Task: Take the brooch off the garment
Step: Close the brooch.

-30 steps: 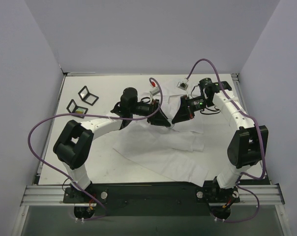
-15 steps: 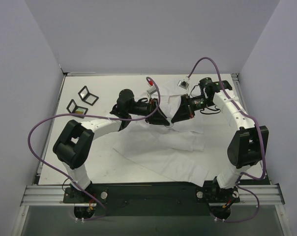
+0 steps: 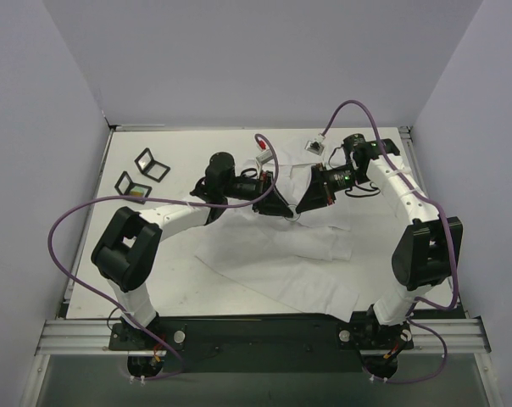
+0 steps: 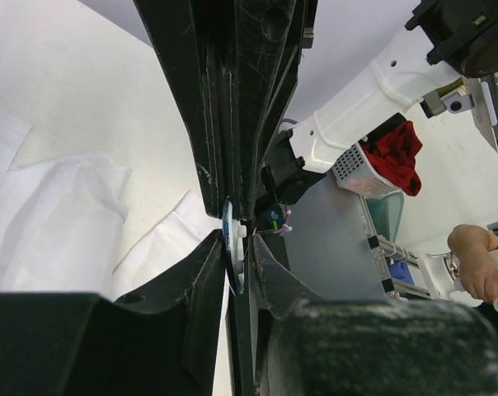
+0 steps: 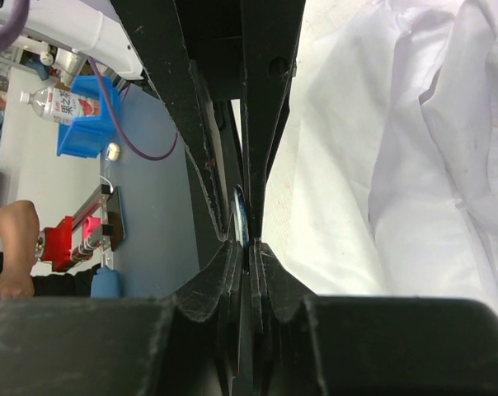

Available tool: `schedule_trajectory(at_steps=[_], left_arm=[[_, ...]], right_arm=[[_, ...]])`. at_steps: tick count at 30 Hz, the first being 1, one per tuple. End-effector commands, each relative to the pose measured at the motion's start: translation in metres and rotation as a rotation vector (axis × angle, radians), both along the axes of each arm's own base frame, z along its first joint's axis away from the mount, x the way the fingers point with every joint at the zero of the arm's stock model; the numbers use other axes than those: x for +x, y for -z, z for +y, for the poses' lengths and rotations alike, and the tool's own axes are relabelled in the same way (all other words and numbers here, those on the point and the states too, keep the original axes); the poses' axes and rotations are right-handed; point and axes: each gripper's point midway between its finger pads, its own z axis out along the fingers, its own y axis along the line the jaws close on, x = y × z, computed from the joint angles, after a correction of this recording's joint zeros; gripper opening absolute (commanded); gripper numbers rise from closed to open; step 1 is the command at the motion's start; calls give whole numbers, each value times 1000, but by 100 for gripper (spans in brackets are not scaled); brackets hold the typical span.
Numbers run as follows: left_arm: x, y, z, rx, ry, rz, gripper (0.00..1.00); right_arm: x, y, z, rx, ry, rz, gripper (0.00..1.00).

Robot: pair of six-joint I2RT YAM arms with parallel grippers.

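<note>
Both arms nose to nose on the brooch (image 4: 232,257), high above the shirt (image 3: 281,263) mid-tabletop (image 3: 180,170)

Right end effector (image 3: 302,208) is pressed together at the brooch's rim. The left end effector (image 3: 282,209) sits either side of it with a sliver of gap, and I can't tell if it's biting. My worry is that pulling apart drops or flings the brooch. It's edge-on in both wrist views, so the pin and clasp are hidden.
</note>
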Motion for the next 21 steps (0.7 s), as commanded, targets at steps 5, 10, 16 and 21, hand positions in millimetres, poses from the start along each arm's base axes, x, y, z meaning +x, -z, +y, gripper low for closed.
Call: schedule_trajectory(at_steps=[5, 10, 16, 21], left_arm=[[6, -14, -5, 25, -35, -86, 24], [10, -7, -7, 61, -61, -88, 25], [18, 1, -8, 115, -106, -100, 24], [21, 4, -8, 126, -130, -101, 24]], right_arm=[[2, -1, 1, -25, -22, -58, 0], [-1, 1, 3, -41, -34, -66, 0], [-4, 3, 5, -65, -49, -79, 0], [-6, 4, 7, -70, -57, -82, 0]])
